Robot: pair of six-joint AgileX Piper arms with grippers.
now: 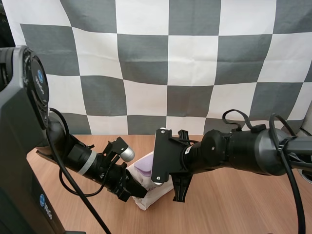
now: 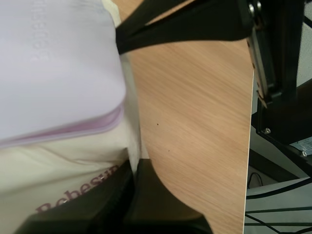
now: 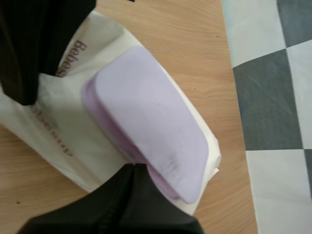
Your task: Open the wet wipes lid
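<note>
A white pack of wet wipes (image 1: 152,196) with a lilac lid (image 1: 145,166) lies on the wooden table between the two arms. My left gripper (image 1: 133,191) is shut, and its fingers press as one dark wedge (image 2: 132,192) on the pack's printed end (image 2: 73,168), below the lid (image 2: 58,63). My right gripper (image 1: 179,193) points down at the pack's other side. It is shut too, with its tip (image 3: 132,187) touching the lid's (image 3: 151,122) rim. The lid is slightly raised off its darker lilac base. The left gripper (image 3: 29,48) rests on the pack's (image 3: 58,134) near end.
Bare wooden table (image 1: 239,207) stretches to the right and in front of the pack. The table's edge (image 2: 249,146) runs close beside the pack in the left wrist view, with the right arm's finger (image 2: 185,24) across it.
</note>
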